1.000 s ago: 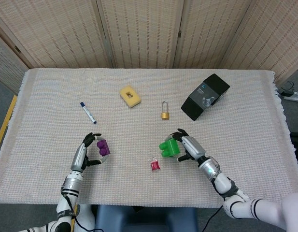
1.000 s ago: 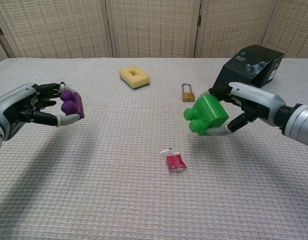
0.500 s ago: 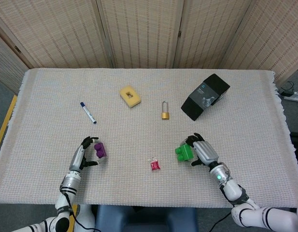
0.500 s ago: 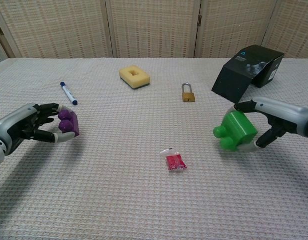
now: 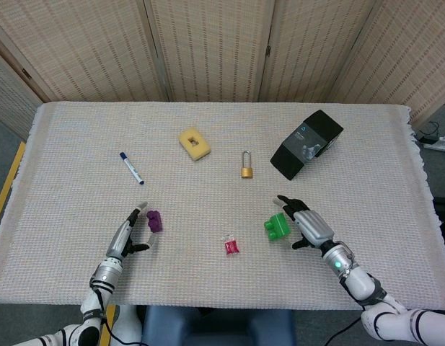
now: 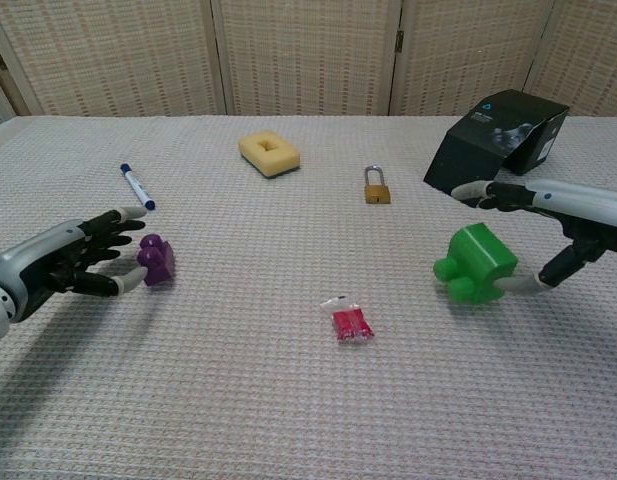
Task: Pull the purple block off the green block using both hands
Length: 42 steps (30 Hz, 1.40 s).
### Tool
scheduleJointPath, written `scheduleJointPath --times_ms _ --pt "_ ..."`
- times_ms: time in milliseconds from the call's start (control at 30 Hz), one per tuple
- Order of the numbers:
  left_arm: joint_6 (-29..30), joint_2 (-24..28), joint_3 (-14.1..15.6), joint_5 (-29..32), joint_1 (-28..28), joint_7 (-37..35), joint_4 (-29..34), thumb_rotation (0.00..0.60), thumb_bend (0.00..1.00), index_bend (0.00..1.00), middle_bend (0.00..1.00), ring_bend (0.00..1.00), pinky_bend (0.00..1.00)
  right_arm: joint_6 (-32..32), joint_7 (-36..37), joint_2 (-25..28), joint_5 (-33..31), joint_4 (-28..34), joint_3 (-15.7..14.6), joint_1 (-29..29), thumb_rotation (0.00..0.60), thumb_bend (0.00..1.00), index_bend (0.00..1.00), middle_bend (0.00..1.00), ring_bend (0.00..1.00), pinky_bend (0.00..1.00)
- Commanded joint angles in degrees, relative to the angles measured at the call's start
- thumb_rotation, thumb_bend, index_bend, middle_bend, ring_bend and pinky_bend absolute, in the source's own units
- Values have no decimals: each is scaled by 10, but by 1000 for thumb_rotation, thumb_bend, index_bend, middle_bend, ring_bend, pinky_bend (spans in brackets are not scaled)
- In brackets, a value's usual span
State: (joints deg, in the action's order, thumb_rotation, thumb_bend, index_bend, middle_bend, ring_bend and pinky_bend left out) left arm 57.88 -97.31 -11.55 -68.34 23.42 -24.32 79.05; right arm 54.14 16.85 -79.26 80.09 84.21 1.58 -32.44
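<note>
You're at the release: the purple block and green block lie well apart on the table, already separated. Your left hand and right hand are both spread, holding nothing (one right finger may touch green). Next, lift both hands clear without nudging either block.

purple block and green block separated, well apart, both resting on cloth.
</note>
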Motion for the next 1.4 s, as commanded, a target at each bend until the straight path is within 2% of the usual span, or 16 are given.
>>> scheduleJointPath --times_ms 33,233,400,500,600,767,833,933,1033,1167,1400 --pt "-1 5 1 -2 0 -2 5 600 414 18 29 0 0 -1 12 23 18 18 -9 3 600 330 0 0 0 0" --pt "15 23 0 -14 -7 -5 29 600 408 16 14 0 0 17 25 61 45 42 -18 12 600 329 0 0 0 0" --pt "52 75 20 -67 -21 11 59 600 408 16 0 0 0 119 -7 84 85 54 -18 53 600 329 0 0 0 0" --pt "68 126 42 -101 -33 24 76 600 408 17 0 0 0 192 -74 87 103 55 -21 91 600 329 0 0 0 0" --pt "102 171 65 -140 -51 33 79 600 408 29 0 0 0 253 -175 83 101 62 -24 133 600 329 0 0 0 0" --pt "225 203 82 -196 -105 37 29 600 413 63 0 0 0 317 -315 66 67 78 -31 198 600 329 0 0 0 0" --pt "270 209 84 -201 -128 77 -1 600 413 66 0 0 0 339 -353 57 55 76 -30 218 600 329 0 0 0 0" --pt "298 230 94 -191 -158 155 -2 600 412 67 0 0 0 369 -376 45 46 69 -26 243 600 329 0 0 0 0" --pt "289 259 108 -172 -175 230 35 600 412 67 0 0 0 382 -372 41 39 62 -26 262 600 328 0 0 0 0" --pt "284 279 113 -173 -176 286 77 600 412 67 0 0 0 357 -370 57 30 74 -26 261 600 329 0 0 0 0" --pt "275 274 111 -173 -174 303 77 600 412 65 0 0 0 326 -374 70 18 90 -22 259 600 329 0 0 0 0"
